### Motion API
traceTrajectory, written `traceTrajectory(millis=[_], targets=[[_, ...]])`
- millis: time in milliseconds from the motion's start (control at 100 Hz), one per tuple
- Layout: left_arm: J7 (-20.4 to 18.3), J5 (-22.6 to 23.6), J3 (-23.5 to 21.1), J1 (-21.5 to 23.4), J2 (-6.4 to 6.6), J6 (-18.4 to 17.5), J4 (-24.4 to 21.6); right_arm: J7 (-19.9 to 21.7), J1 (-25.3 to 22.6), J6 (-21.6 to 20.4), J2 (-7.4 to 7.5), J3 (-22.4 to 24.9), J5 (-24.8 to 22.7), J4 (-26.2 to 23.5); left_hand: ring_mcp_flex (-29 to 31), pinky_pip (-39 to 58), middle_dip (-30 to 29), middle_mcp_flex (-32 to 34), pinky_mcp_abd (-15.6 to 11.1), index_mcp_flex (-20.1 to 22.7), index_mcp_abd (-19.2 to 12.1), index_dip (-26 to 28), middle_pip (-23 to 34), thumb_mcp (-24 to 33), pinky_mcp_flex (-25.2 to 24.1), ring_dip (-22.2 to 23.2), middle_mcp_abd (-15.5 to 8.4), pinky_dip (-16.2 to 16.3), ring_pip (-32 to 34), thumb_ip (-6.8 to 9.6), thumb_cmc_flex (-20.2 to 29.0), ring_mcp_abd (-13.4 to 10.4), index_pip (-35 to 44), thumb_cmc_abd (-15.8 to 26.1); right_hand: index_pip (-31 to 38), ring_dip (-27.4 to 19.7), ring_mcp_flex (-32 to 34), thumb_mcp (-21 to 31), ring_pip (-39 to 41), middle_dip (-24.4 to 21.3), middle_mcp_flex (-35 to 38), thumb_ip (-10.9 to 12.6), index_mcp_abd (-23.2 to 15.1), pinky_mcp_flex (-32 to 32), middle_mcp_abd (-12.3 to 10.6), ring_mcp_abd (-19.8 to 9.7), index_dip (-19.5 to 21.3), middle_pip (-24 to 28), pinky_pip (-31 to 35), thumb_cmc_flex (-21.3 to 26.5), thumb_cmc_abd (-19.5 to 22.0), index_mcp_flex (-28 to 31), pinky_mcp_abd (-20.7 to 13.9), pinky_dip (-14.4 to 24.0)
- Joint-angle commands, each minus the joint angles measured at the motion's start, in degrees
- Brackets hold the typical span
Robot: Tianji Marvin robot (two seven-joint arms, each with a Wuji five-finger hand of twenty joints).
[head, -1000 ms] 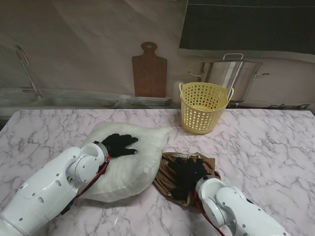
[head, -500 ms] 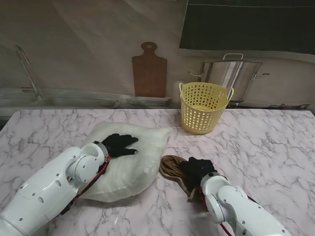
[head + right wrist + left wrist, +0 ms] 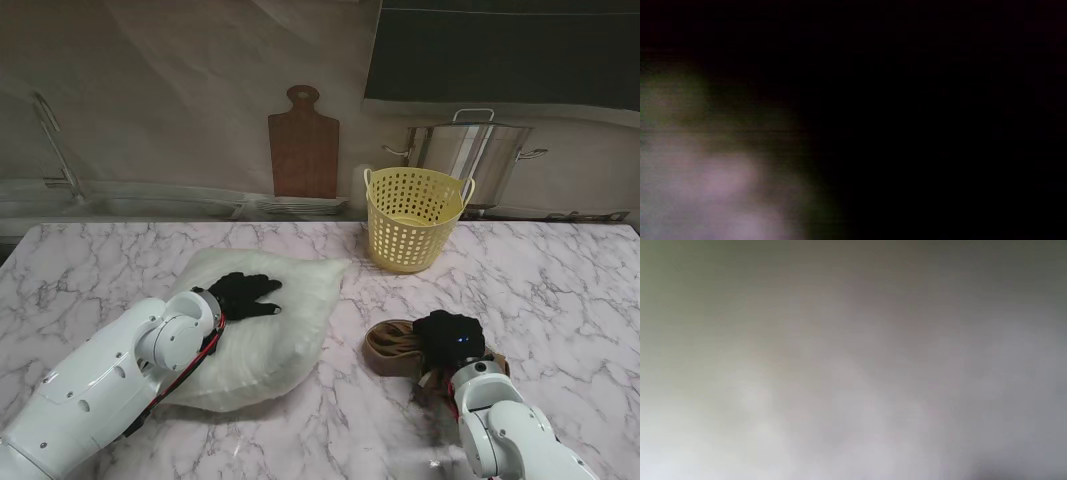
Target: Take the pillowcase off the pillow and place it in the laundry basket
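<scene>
**Pillowcase bunched under the right hand, pillow bare**

From the stand's view the white pillow (image 3: 262, 325) lay bare on the marble table (image 3: 560, 290), toward the left side. The left hand (image 3: 243, 293), gloved in black, rested flat on top of it with its fingers spread apart, pressing down on the cushion but not gripping anything.

To the right of the pillow, and apart from it, the brown pillowcase (image 3: 392, 346) was being lifted off the table, crumpled in a small heap. The right hand (image 3: 449, 337) was on top of that heap with its fingers curled into the cloth, holding a bunch of it; part of the fabric stuck out to the left of the hand and a little showed on the hand's right side (how much was tucked under the palm I could not see).

The yellow laundry basket (image 3: 413, 222) stood upright farther from me, near the back edge of the table, well apart from the pillowcase. I could not make out anything inside it.

Behind the table a wooden cutting board (image 3: 303, 144) leaned against the wall, and a steel stockpot (image 3: 470, 150) stood just beyond the basket on its right.

Neither wrist view helped: the left one was a pale grey blur, the right one almost wholly dark with a pale smear at one corner.
</scene>
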Motion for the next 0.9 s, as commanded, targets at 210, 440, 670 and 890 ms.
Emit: traceTrajectory(millis=[210,440,670,890], targets=[[-1.5,-0.8,1.7,0.1,-0.01,0.5,1.9,-8.1,1.3,-3.4,-1.08,2.7,4.3,-3.4,0.8,29.6,0.3,-1.2,6.7,-1.2,-0.6,1.0,-0.2,1.8,-0.8,-0.6,-1.0,-0.5,0.8,1.59,3.8,7.9,-0.6,0.1,11.3,1.7,2.8,5.0,2.8,3.4,0.3,-0.1,-0.3,0.0,-2.9,-8.5,6.5,9.2,1.7,7.0,4.8,3.3,-7.7,0.8],[-1.2,-1.2,2.4,0.0,-0.08,0.0,1.9,-13.3,7.7,-6.8,-3.08,2.3,14.7,-3.3,0.9,29.6,0.3,-1.1,6.7,-1.1,-0.7,1.0,-0.2,1.8,-0.7,-0.6,-1.0,-0.5,0.9,1.59,3.8,7.8,-0.6,0.1,13.7,0.8,1.3,4.3,1.1,3.0,-2.0,-0.1,-0.1,-1.6,-3.4,-9.1,6.1,11.2,-0.5,6.9,6.7,-0.7,-6.7,0.7],[-1.1,-1.3,2.8,-0.4,-0.1,-0.4,2.1,-14.2,16.2,-8.8,-3.59,1.2,17.5,1.4,0.9,29.7,0.3,-1.1,6.6,-1.1,-0.7,1.0,-0.2,1.8,-0.7,-0.6,-1.0,-0.5,0.9,1.57,3.8,7.8,-0.6,0.2,15.4,0.3,-0.5,3.3,0.4,2.9,-4.1,-0.1,-0.4,-3.7,-4.1,-9.4,5.5,12.2,-2.3,6.9,8.2,-3.1,-5.8,0.8],[-1.0,-1.7,3.8,-1.0,-0.16,-0.7,2.3,-11.8,24.9,-10.2,-3.69,-0.6,20.1,6.7,0.9,29.7,0.3,-1.1,6.6,-1.2,-0.7,1.0,-0.2,1.8,-0.7,-0.6,-1.0,-0.5,0.9,1.58,3.8,7.8,-0.6,0.2,16.3,0.2,-1.2,2.8,0.4,2.8,-4.9,0.0,-0.8,-4.7,-4.5,-9.6,5.1,12.8,-2.9,6.9,9.0,-3.9,-5.8,1.1]])
